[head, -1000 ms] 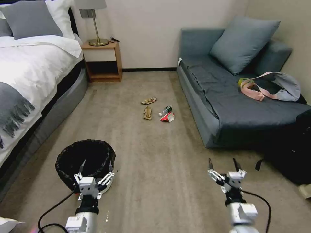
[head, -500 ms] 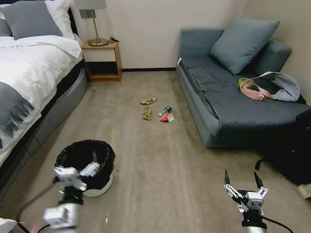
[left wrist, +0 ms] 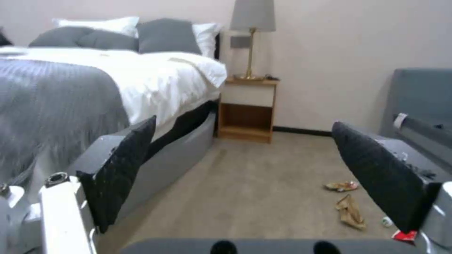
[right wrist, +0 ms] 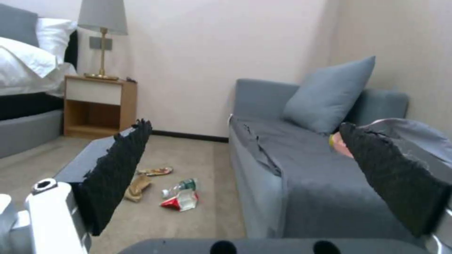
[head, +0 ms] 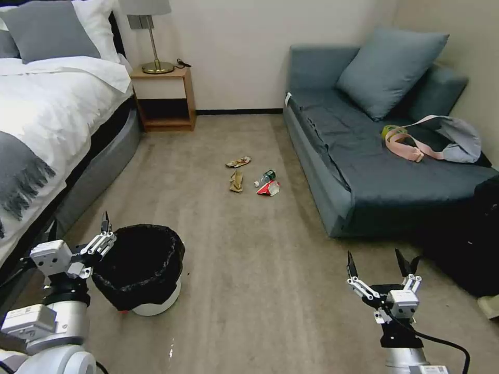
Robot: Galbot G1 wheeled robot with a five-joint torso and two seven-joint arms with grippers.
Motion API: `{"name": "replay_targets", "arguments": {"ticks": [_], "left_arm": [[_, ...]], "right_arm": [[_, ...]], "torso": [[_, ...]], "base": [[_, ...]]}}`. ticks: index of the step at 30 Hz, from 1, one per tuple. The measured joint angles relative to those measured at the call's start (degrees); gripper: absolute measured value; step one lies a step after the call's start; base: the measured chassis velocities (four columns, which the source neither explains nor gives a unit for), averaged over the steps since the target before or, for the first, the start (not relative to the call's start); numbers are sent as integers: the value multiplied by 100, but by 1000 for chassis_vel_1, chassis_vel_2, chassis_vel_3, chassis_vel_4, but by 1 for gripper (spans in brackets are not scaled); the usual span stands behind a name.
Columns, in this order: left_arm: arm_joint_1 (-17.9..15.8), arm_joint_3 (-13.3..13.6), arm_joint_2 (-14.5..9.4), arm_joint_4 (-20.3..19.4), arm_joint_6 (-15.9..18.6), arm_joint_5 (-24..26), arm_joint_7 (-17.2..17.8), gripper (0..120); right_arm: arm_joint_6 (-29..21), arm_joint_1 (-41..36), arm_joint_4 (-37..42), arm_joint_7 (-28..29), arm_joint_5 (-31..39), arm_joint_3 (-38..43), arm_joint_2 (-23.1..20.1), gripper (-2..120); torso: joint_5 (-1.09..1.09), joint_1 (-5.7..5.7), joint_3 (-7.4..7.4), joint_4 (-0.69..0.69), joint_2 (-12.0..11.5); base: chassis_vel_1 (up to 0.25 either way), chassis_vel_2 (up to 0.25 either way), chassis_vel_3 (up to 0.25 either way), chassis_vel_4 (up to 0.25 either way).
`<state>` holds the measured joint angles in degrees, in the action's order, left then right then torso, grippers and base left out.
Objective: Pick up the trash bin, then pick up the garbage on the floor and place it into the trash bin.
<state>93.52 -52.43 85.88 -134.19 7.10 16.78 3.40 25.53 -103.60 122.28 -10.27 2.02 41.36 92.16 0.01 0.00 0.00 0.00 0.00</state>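
The trash bin (head: 154, 305) stands on the carpet near the bed, white with a crinkly black bag (head: 138, 259) over its rim. My left gripper (head: 105, 235) is open at the bin's left side, its fingers (left wrist: 123, 165) close to the rim and holding nothing. My right gripper (head: 374, 257) hangs open over bare carpet at the lower right, fingers (right wrist: 118, 169) wide apart. The garbage lies mid-floor by the sofa: a gold-brown wrapper (head: 238, 162), brown crumpled paper (head: 236, 181), a clear bottle (head: 267, 177) and a red-and-white carton (head: 269, 188).
A bed (head: 47, 114) runs along the left, with a nightstand (head: 165, 98) and lamp at the far wall. A grey sofa (head: 374, 161) on the right holds a pillow, a pink-strapped bag (head: 442, 140) and a tape roll (head: 387, 130). A black case (head: 468, 249) stands at the right.
My left gripper swung left from in front of the bin to beside its left rim. My right gripper drew back toward the lower right, staying open. The bin has not moved.
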Motion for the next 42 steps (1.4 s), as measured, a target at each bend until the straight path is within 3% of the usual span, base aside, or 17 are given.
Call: {"name": "replay_targets", "arguments": {"ticks": [2,4,7,8,11,12,15,16,20,27,31,32,34,35,38,42], "left_arm": [[-48,-200,-214,159,237,351,93,100],[-63,-263,-283,210,307,461,119,100],[-137,-588,-634,473,687,1038,261,100],[-137,-588,-634,473,687,1038,261,100],[-223,-958,-1030,766,1120,1691,421,100],[-223,-958,-1030,766,1120,1691,421,100],[-287,-1232,-1321,980,1437,2172,541,100],[-331,-1421,-1524,1128,1655,2505,622,100],[-372,-1599,-1714,1268,1862,2814,701,100],[-386,-1571,-1836,1408,1917,2895,684,95],[-434,-1135,-2408,2156,2000,2969,358,83],[-434,-1135,-2408,2156,2000,2969,358,83],[-463,-823,-2806,2680,2051,3012,124,83],[-463,-823,-2806,2680,2051,3012,124,83],[-492,-517,-3203,3202,2104,3053,-102,84],[-495,-485,-3238,3250,2108,3056,-128,84]], "right_arm": [[-18,8,1,-5,0,-3,0,100],[-36,13,6,-6,1,-3,0,100],[-254,71,52,4,90,-18,-21,100],[-254,71,52,4,90,-18,-21,100],[-832,315,105,131,476,-17,-479,100],[-832,315,105,131,476,-17,-479,100],[-1351,595,154,224,1030,57,-1042,100],[-1633,639,235,243,1384,67,-1344,100],[-1842,583,293,233,1687,-37,-1633,100],[-1855,549,289,218,1397,-383,-1579,100],[-1849,561,273,215,1169,-610,-1560,100],[-1849,561,273,215,1169,-610,-1560,100],[-1833,585,231,212,1118,-669,-1557,100],[-1833,585,231,212,1118,-669,-1557,100],[-1811,636,145,209,1108,-687,-1553,100],[-1778,696,43,197,1110,-687,-1556,100]], "torso": [[-3,0,0,0,0],[-2,0,0,0,0],[-2,0,0,0,0],[-2,0,0,0,0],[-1,0,0,-1,0],[-1,0,0,-1,0],[-1,1,1,2,0],[-3,0,1,2,0],[-1,0,1,1,0],[-1,0,0,2,0],[-3,0,1,0,0],[-3,0,1,0,0],[-2,0,1,0,-1],[-2,0,1,0,-1],[-3,1,1,0,0],[-1,1,1,0,0]], "base": [[0,0,0,0],[0,0,0,0],[0,0,0,0],[0,0,0,0],[0,0,0,0],[0,0,0,0],[0,0,0,0],[0,0,0,0],[0,0,0,0],[0,0,0,0],[0,0,0,0],[0,0,0,0],[0,0,0,0],[0,0,0,0],[0,0,0,0],[0,0,0,0]]}}
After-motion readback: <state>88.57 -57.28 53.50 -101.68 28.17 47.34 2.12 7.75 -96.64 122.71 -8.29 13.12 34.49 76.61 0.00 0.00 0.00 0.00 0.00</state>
